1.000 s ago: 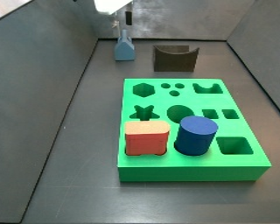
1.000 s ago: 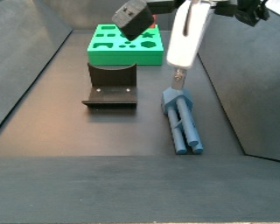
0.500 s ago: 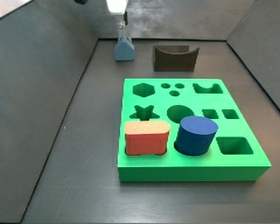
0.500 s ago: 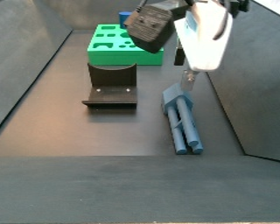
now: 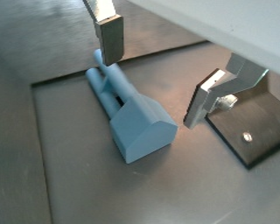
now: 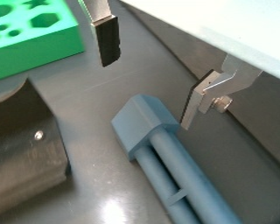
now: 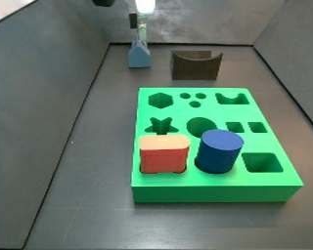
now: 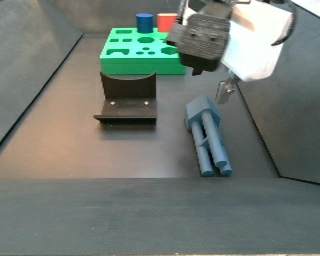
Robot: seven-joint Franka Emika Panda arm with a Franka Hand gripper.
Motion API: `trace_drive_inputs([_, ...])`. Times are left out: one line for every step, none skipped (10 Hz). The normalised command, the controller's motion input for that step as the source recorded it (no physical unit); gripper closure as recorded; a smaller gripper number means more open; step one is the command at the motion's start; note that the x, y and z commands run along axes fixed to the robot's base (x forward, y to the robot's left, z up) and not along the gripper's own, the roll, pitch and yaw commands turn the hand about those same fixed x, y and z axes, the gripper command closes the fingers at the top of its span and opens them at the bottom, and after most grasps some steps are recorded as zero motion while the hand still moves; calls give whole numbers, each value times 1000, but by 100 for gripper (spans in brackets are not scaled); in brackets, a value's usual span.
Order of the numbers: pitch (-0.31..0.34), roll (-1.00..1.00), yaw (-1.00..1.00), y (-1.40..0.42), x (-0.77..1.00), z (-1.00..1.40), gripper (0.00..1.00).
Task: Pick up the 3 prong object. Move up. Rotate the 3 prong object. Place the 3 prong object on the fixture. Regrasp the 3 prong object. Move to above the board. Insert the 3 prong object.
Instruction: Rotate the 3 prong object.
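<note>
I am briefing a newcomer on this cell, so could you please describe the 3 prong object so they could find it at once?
Start at the big green board; the dark fixture sits in front of it, and the 3 prong object lies flat on the floor beside that, under the open gripper. It is the only steel-blue piece: long and ridged, with one wider blocky end.

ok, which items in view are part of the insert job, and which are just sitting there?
Job:
- light steel-blue ridged plastic 3 prong object, lying on the floor
- dark brown notched fixture
- bright green board with cut-out holes
- claw, open above the 3 prong object's wide end

Just there:
- red block, in the board
- dark blue cylinder, in the board
</note>
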Motion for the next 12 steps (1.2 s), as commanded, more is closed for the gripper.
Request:
trace_drive_inputs([-2, 3, 1000, 6, 36, -44, 0])
trace_drive_inputs([-2, 4, 1000, 6, 36, -44, 0])
trace_drive_inputs([-2, 4, 1000, 6, 36, -44, 0])
trace_drive_inputs([-2, 4, 1000, 6, 36, -44, 0])
trace_drive_inputs([-2, 4, 1000, 6, 36, -44, 0])
trace_drive_inputs([-3, 5, 1000, 6, 36, -44, 0])
trace_drive_inputs([-3, 5, 1000, 5, 36, -44, 0])
trace_drive_inputs([-3, 6, 1000, 5, 36, -44, 0])
trace_drive_inputs([-4, 6, 1000, 5, 36, -44, 0])
trace_drive_inputs([-4, 7, 1000, 5, 36, -44, 0])
trace_drive_inputs([-4, 8, 1000, 5, 36, -44, 0])
trace_drive_inputs([-5, 9, 1000, 5, 36, -43, 0])
